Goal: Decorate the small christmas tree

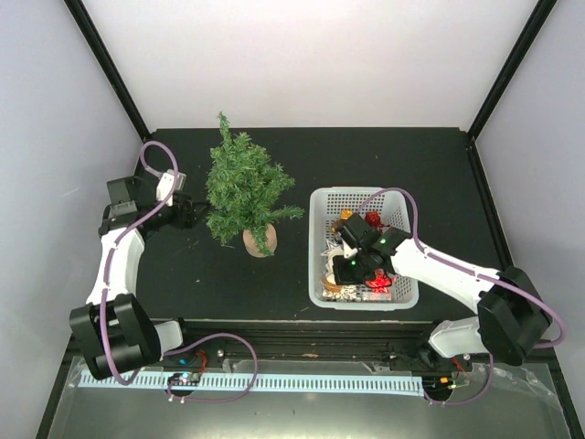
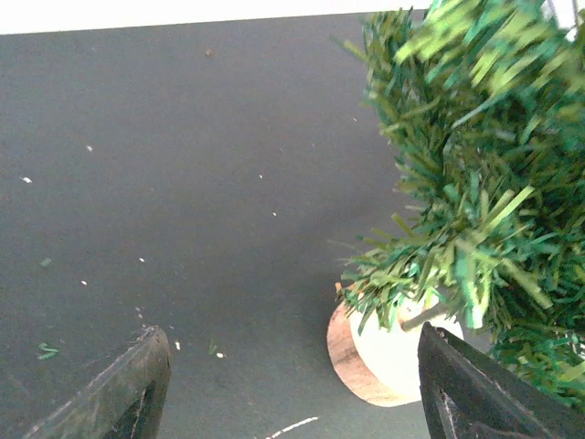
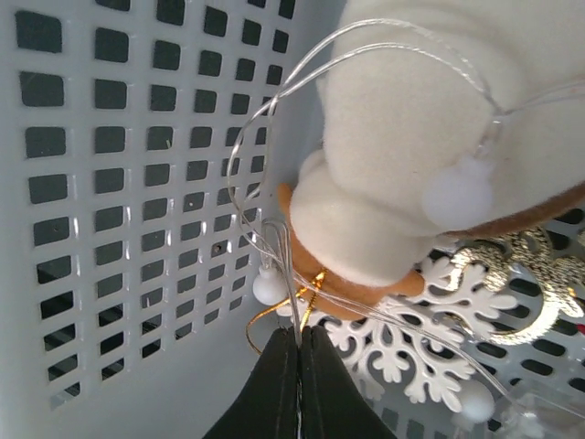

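The small christmas tree (image 1: 245, 187) stands bare, left of centre on the worktop (image 1: 439, 165), so none of the decorating is done. The ornaments lie in the white basket (image 1: 317, 247) toward the right edge. My right end effector (image 3: 299, 352) is pinched together on a thin silver wire (image 3: 265, 128) inside that basket. My left end effector (image 2: 292, 380) stands apart beside the tree's branches. Only the right wrist view shows the wire, a cream felt ornament (image 3: 411, 137) and a white snowflake (image 3: 402, 338). Only the top view shows the whole undressed tree.
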Controlling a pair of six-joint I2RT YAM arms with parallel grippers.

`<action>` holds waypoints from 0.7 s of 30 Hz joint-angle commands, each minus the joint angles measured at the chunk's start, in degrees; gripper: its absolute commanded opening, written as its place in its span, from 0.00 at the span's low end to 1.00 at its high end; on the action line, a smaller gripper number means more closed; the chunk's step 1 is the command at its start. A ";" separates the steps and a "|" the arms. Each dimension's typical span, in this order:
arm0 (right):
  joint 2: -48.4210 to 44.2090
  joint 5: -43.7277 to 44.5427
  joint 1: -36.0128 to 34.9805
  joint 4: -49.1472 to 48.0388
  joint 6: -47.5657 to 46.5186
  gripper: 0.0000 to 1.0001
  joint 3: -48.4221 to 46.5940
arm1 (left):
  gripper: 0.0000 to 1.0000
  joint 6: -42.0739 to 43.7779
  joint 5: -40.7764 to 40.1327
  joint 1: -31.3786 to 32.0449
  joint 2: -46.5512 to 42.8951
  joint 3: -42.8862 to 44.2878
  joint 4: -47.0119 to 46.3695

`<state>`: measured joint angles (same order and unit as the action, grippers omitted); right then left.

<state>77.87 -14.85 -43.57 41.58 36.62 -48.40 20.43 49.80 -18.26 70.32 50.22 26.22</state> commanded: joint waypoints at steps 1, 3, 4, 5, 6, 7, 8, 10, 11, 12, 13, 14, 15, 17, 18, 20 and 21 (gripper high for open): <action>-3.25 5.07 0.27 2.99 -1.29 0.01 -2.13 | 0.75 0.91 -2.99 -0.35 -3.88 4.25 2.29; -4.13 7.47 1.29 4.35 -1.67 0.01 -3.09 | 0.75 0.38 -4.63 -1.19 -4.69 5.60 2.93; -4.58 8.11 2.11 4.96 -1.83 0.01 -3.28 | 0.75 -0.16 -6.00 -1.66 -4.89 6.34 3.15; -5.21 9.45 3.18 5.63 -2.06 0.01 -4.02 | 0.75 -0.85 -7.24 -2.26 -5.45 6.95 3.33; -5.93 10.77 3.66 6.70 -2.55 0.01 -5.08 | 0.75 -1.00 -7.19 -3.00 -5.93 7.60 3.88; -6.55 11.75 3.81 7.62 -3.12 0.01 -6.40 | 0.75 -0.40 -6.66 -3.55 -6.65 8.40 4.98; -7.04 12.56 3.96 8.88 -3.68 0.01 -8.52 | 0.75 0.68 -6.26 -3.69 -7.35 9.40 6.55; -7.86 14.73 3.99 11.65 -4.59 0.01 -13.34 | 0.76 2.84 -4.41 -3.71 -9.13 11.45 9.82; -8.31 15.54 3.98 12.76 -5.27 0.01 -15.90 | 0.76 3.80 -2.85 -3.71 -9.83 12.64 11.75; -8.67 16.32 3.94 14.02 -5.81 0.01 -18.52 | 0.78 4.78 -0.98 -3.71 -10.41 14.22 13.83; -8.92 16.97 3.96 15.21 -6.38 0.01 -21.17 | 0.79 5.39 1.05 -3.71 -10.98 15.48 15.34; -9.11 17.40 4.00 16.38 -6.96 0.01 -23.80 | 0.80 5.75 3.16 -3.71 -11.60 16.81 16.79; -9.20 17.61 4.00 17.42 -7.67 0.01 -26.36 | 0.82 5.92 5.01 -3.71 -12.14 18.05 17.84; -9.29 18.10 3.94 19.66 -8.78 0.01 -31.88 | 0.83 6.00 9.64 -3.56 -13.43 19.95 19.07; -9.33 18.32 3.98 20.58 -9.43 0.01 -34.37 | 0.85 5.92 11.97 -3.43 -14.13 20.98 19.47; -9.33 17.87 3.98 22.20 -11.40 0.01 -40.27 | 0.86 6.42 17.22 -2.17 -15.39 23.26 21.91; -9.39 17.81 3.94 23.09 -11.88 0.01 -42.91 | 0.87 6.54 18.68 -1.16 -15.80 24.49 22.89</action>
<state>69.38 1.23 -39.75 59.24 28.77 -83.46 25.08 57.08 -21.43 56.51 69.87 42.59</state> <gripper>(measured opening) 0.015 0.858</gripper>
